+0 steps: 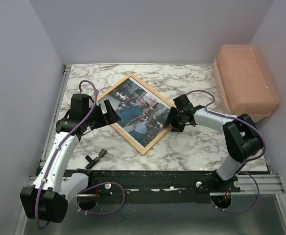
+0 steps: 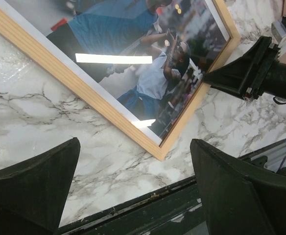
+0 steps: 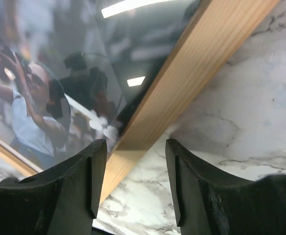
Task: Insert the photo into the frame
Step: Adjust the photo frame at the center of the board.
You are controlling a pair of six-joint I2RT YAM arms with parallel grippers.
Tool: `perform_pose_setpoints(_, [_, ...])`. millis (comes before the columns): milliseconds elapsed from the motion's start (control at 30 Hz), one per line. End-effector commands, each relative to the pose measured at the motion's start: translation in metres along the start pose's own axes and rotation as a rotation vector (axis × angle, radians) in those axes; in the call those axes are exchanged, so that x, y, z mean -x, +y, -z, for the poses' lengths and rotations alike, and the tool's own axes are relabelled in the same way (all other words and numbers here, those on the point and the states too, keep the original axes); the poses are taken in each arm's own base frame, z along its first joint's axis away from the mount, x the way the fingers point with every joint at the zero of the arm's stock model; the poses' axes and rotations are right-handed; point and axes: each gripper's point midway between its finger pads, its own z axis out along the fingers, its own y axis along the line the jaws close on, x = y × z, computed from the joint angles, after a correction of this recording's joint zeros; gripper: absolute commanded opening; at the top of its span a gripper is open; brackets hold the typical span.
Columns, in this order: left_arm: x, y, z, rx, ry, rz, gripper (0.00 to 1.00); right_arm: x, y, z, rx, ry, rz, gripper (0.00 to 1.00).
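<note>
The frame (image 1: 128,138) lies flat, turned diamond-wise, on the marbled surface (image 1: 192,147), and the photo (image 1: 135,111) sits inside it under the pane, street picture upward. My left gripper (image 1: 112,112) hovers at the frame's lower-left side, fingers spread wide with nothing between them. My right gripper (image 1: 172,121) is at the frame's right corner, fingers partly apart with the wooden rail showing in the gap; I cannot tell whether they touch it.
</note>
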Motion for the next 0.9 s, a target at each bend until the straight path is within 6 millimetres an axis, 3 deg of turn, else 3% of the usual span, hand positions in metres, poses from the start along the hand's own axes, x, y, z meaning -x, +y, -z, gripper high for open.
perform_pose_setpoints(0, [-0.003,0.005,0.009,0.028,-0.002,-0.04,0.99,0.008,-0.032,-0.016,-0.18,-0.049,0.004,0.58])
perform_pose_setpoints(100, [-0.006,0.007,0.008,0.024,0.004,-0.042,0.98,0.01,-0.029,-0.022,-0.18,-0.038,0.019,0.53])
perform_pose_setpoints(200, [-0.01,0.01,0.006,0.034,0.02,-0.042,0.99,0.014,-0.036,-0.026,-0.23,-0.032,0.054,0.39])
perform_pose_setpoints(300, [-0.01,0.014,0.005,0.05,0.022,-0.047,0.98,0.018,-0.048,-0.024,-0.274,-0.041,0.068,0.17])
perform_pose_setpoints(367, [-0.011,0.014,0.005,0.05,0.025,-0.048,0.99,0.022,-0.058,-0.022,-0.275,-0.036,0.049,0.09])
perform_pose_setpoints(567, [-0.012,0.006,0.0,-0.001,0.046,-0.047,0.99,0.057,-0.097,0.001,-0.324,-0.088,0.068,0.01])
perform_pose_setpoints(867, [-0.008,0.02,-0.022,0.051,0.089,-0.022,0.99,0.104,-0.137,0.027,-0.544,-0.141,0.294,0.02])
